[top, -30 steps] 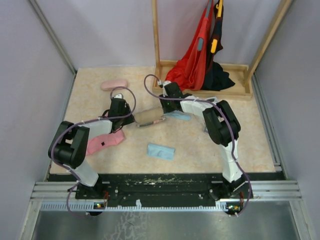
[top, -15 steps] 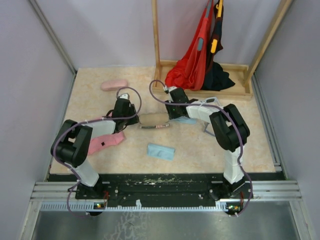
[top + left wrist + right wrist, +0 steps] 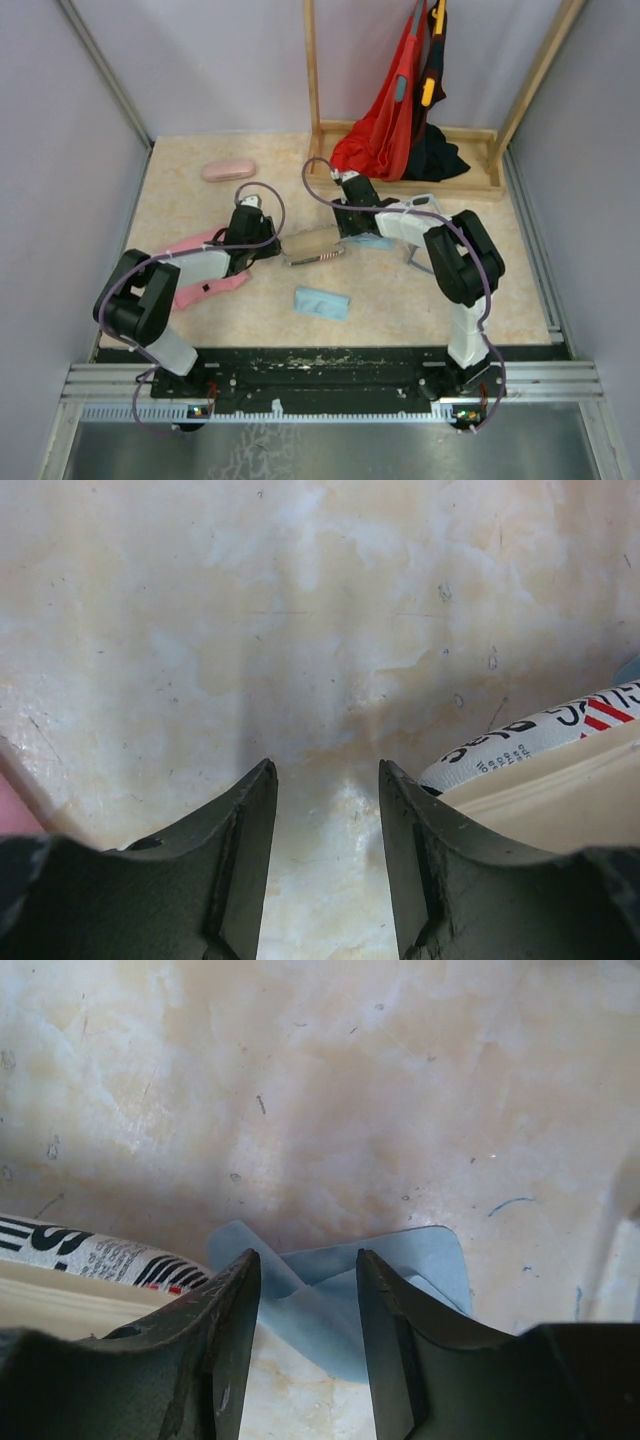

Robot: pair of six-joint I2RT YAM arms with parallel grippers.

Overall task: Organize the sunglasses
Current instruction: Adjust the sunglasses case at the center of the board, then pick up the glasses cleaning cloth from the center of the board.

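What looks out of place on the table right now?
The light-blue cloth below the right gripper lies rumpled, with one corner folded over. The flag-printed case lies open beside it. Nothing looks spilled or broken.

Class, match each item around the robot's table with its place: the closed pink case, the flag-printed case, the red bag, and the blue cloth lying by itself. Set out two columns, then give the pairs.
Items
1. closed pink case
2. flag-printed case
3. red bag
4. lone blue cloth

Places
A. hanging on the wooden rack
B. far-left part of the table
C. toward the near edge, in front of the printed case
D. table centre, beside the other blue cloth

Pairs: 1-B, 2-D, 3-A, 4-C
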